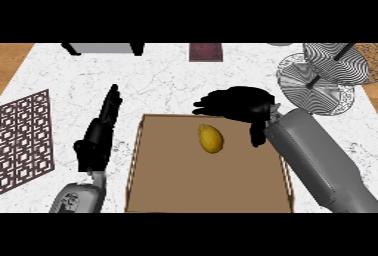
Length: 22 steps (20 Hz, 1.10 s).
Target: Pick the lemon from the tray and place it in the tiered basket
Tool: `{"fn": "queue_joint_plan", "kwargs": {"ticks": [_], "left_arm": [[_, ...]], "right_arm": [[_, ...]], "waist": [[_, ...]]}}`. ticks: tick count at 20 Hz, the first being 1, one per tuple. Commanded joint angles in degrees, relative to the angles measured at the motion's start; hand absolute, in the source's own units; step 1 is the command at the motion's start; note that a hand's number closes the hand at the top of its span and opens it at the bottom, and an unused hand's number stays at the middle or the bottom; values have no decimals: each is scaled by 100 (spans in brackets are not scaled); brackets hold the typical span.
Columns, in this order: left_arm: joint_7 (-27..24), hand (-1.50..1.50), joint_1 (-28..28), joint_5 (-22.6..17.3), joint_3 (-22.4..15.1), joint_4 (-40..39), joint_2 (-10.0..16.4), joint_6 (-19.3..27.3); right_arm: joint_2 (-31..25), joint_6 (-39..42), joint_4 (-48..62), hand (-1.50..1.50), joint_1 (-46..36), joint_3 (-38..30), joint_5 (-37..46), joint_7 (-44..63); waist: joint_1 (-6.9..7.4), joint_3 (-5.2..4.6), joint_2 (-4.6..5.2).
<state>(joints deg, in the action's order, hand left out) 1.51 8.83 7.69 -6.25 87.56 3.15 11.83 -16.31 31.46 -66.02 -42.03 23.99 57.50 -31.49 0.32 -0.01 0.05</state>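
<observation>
1. Right hand (238, 104) is loosely open: fingers stretched out to the left, thumb hanging down toward the near side. Nothing in it, and it doesn't look like it's touching the lemon.
2. That hand sits over the far edge of the tray (135, 160), with the grey forearm coming in at a slant from the near right.
3. Lemon (211, 138) lies in the tray's far half, just near of the fingers and left of the thumb.
4. Left hand (97, 137) is left of the tray, fingers straight and pressed together, pointing far, holding nothing.
5. Tiered basket (325, 75) stands far right on the desk (170, 80), well apart from the lemon.
</observation>
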Motion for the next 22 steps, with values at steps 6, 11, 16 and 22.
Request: {"fn": "queue_joint_plan", "kwargs": {"ticks": [6, 11, 16, 22], "left_arm": [[177, 0, 182, 111, 61, 25, -60, -1], [208, 0, -302, 141, -80, 519, -67, -107], [-167, 0, 19, 183, 73, -174, -202, -41], [-116, 0, 131, -179, 424, -149, 16, -396]], "right_arm": [[404, -164, 920, -150, -258, -33, 460, -280], [801, -8, 685, -150, -28, -65, 628, -21], [863, -2, 790, -150, 9, -179, 781, -119], [1028, -75, 512, -150, 488, -61, 993, -66]], "waist": [[27, 1, 10], [8, 0, -6], [-12, -1, 0], [-27, -1, -4]]}}
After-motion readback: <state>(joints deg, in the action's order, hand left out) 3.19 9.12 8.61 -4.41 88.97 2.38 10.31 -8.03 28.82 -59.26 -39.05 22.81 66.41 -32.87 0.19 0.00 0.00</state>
